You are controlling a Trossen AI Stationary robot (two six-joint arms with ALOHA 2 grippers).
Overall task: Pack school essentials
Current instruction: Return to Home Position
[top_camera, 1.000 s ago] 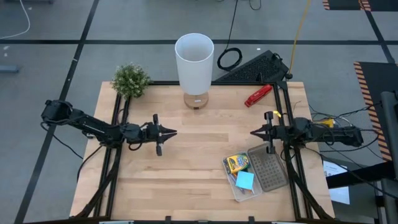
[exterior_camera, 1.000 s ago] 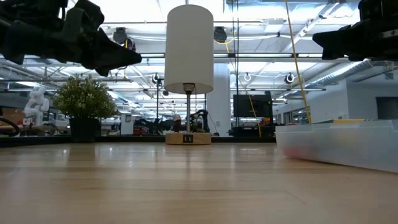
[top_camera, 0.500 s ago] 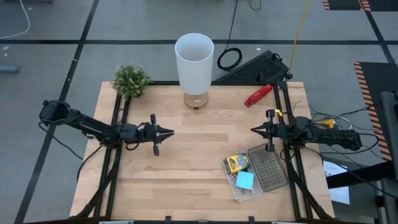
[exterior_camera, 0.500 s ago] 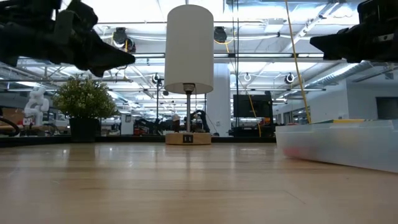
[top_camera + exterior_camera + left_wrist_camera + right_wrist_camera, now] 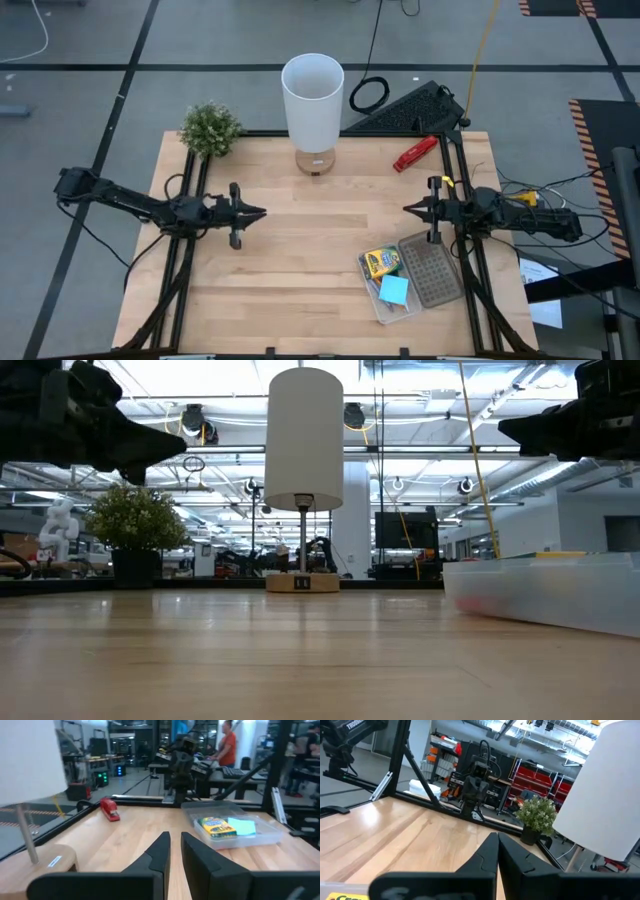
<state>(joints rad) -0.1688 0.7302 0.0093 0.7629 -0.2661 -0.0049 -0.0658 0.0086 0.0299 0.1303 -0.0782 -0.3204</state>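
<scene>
Both grippers, left at frame left and right at right, hover empty with left jaws slightly open, right jaws pressed together; crayon box and sticky-note pad already lie in clear bin, lower right of table; packing looks finished, next likely closing the bin.

White cylindrical lamp at wooden desk's rear edge; small green plant rear-left corner; clear plastic box, front-right, holds yellow-green crayon box.
</scene>
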